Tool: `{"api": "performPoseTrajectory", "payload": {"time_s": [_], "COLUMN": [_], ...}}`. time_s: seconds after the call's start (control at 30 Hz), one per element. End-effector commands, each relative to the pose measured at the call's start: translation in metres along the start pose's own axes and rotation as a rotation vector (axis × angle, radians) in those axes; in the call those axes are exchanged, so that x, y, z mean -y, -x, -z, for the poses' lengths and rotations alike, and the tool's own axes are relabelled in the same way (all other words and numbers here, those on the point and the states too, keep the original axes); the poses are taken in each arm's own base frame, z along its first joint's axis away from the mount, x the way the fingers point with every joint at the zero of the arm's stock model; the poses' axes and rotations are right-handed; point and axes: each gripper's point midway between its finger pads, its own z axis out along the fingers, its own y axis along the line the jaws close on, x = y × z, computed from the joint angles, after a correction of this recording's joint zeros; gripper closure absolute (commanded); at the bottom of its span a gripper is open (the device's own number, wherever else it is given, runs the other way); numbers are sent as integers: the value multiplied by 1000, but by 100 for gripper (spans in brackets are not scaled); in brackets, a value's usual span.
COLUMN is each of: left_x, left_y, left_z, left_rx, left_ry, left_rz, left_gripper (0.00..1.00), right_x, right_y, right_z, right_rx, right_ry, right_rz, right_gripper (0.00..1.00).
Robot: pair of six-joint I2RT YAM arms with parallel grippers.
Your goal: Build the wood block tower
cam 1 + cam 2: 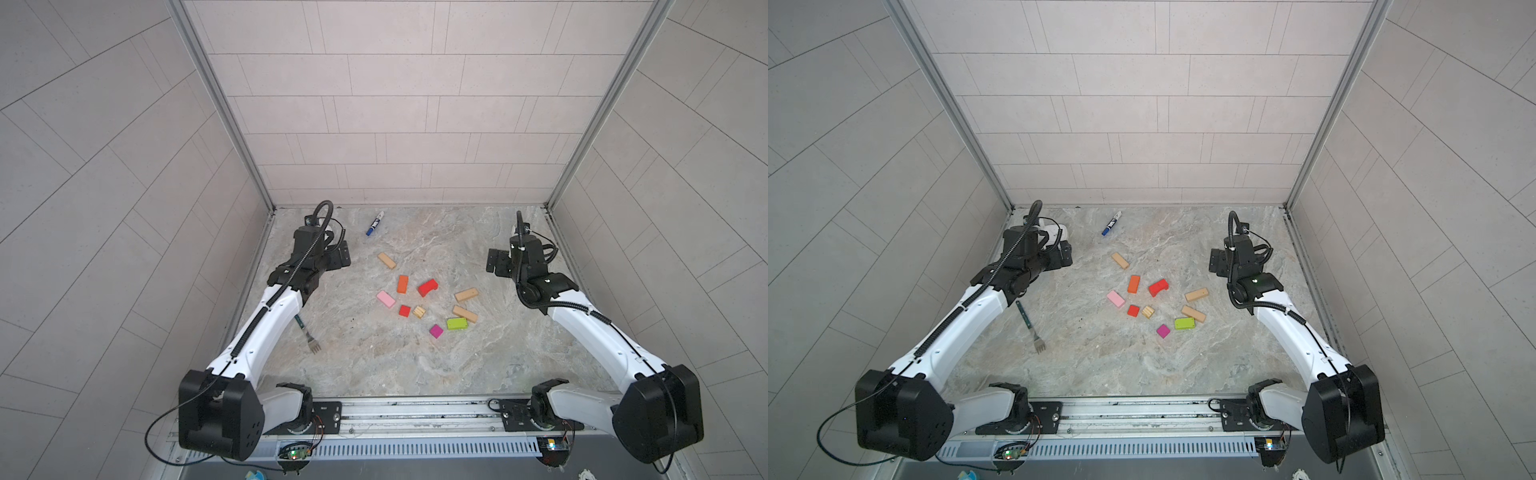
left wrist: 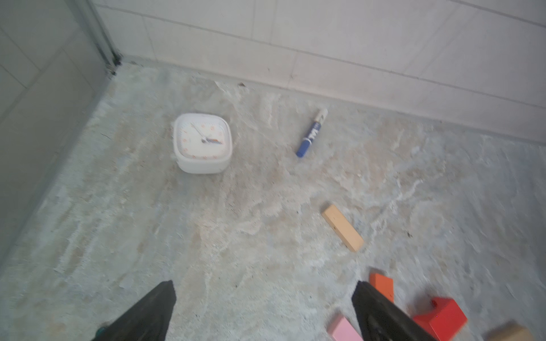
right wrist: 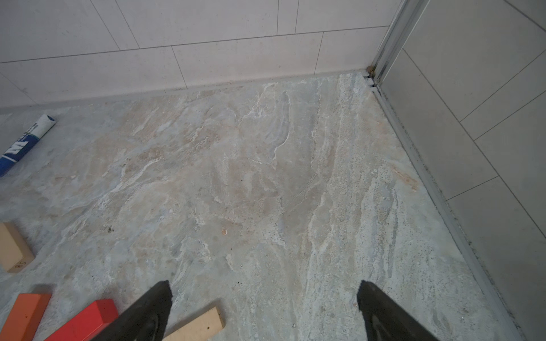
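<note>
Several wood blocks lie scattered and apart on the marble table, and no tower is in view. A tan bar (image 1: 387,260) lies farthest back. Nearer are an orange bar (image 1: 402,284), a red arch (image 1: 428,287), a pink bar (image 1: 385,299), a red cube (image 1: 404,311) and a tan cube (image 1: 419,311). To the right lie two tan bars (image 1: 466,294), a lime bar (image 1: 456,323) and a magenta cube (image 1: 436,331). My left gripper (image 1: 343,257) (image 2: 263,285) hovers open and empty left of the blocks. My right gripper (image 1: 494,262) (image 3: 263,285) hovers open and empty to their right.
A blue-capped marker (image 1: 375,223) lies near the back wall. A white square timer (image 2: 202,143) sits in the back left corner, mostly hidden behind my left arm in the top views. A fork (image 1: 309,336) lies by the left arm. Tiled walls close three sides.
</note>
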Motion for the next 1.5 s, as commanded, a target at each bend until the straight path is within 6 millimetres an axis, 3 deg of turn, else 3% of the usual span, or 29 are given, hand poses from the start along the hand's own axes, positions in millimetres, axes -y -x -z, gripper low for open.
{"api": "performPoseTrajectory", "payload": {"time_s": [0.0,0.27,0.5,0.6,0.73,0.87,1.13,1.47], "left_x": [29,55,63,62,65,72,71,88], "left_y": [-10,-32,-45,-46,-45,-43,-47,-44], "left_z": [10,21,22,20,21,27,34,36], "left_rx": [-96,-187,-219,-215,-218,-226,-200,-219], "left_ry": [-138,-279,-326,-317,-331,-366,-373,-461], "left_rz": [-7,-30,-31,-22,-20,-44,-34,20], "left_gripper": [0,0,0,0,0,0,0,1], "right_x": [-9,-44,-49,-55,-47,-59,-85,-91], "right_y": [-24,-62,-96,-101,-102,-113,-114,-141], "right_z": [3,-4,-29,-37,-46,-51,-51,-65], "right_rx": [-121,-288,-333,-338,-356,-413,-359,-460], "right_ry": [54,216,201,199,123,175,294,291], "right_rz": [-7,91,119,129,174,189,236,293], "right_gripper": [1,1,3,3,1,4,4,3]}}
